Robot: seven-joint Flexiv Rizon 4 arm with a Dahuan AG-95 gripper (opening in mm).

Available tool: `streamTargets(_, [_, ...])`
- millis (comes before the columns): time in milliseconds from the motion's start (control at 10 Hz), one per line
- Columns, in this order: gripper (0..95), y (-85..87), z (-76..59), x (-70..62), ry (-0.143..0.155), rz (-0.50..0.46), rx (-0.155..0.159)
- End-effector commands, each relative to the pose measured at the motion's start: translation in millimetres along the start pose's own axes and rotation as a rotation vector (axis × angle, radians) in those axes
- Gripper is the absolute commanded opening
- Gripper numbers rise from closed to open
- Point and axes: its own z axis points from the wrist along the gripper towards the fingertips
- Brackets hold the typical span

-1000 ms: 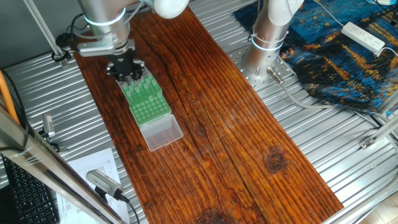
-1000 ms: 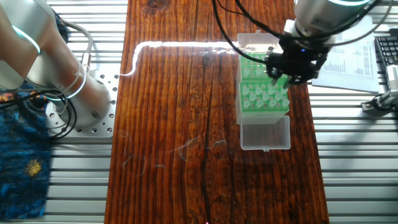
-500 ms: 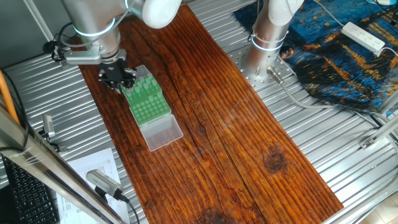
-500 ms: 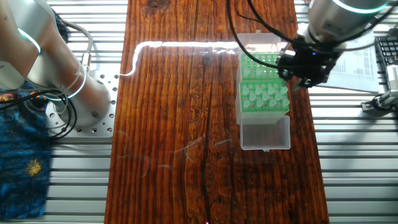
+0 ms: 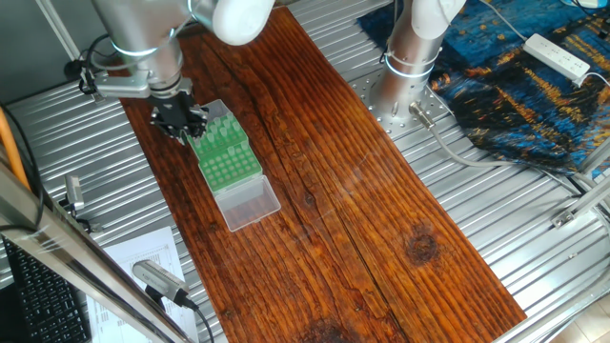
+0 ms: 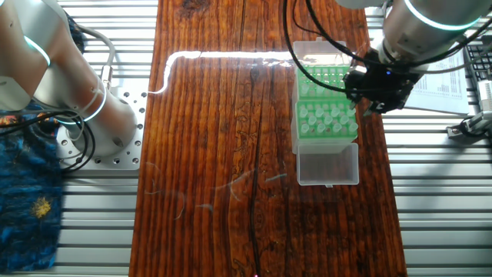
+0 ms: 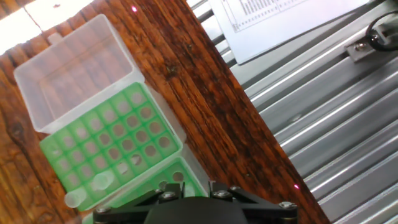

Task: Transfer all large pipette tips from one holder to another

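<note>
Black claw (image 6: pixel 378 86) hung beside green plastic rack (image 6: pixel 327 119); finger spread couldn't be told. Translucent whitish conical tips (image 6: pixel 329 117) blurred. Wooden desk (image 6: pixel 223 154) beneath.

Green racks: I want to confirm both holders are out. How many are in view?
2, end to end on the wooden board: the mostly empty green rack, and the tip-holding green rack right beside it. I see no sign of others hidden.

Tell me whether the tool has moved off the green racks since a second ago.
Yes. The tool has shifted from above the green racks to their edge, toward the printed sheet beside the wooden board.
</note>
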Motion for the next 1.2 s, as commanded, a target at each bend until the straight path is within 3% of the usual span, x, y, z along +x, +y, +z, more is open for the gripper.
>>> streamTargets(100, [19.0, 1.3, -1.2, -1.0, 0.013, -0.008, 0.003])
streamTargets(400, [19.0, 7.7, 9.4, -0.4, 0.014, 0.016, 0.009])
streamTargets(1200, [19.0, 7.7, 16.1, 4.2, 0.009, 0.036, 0.012])
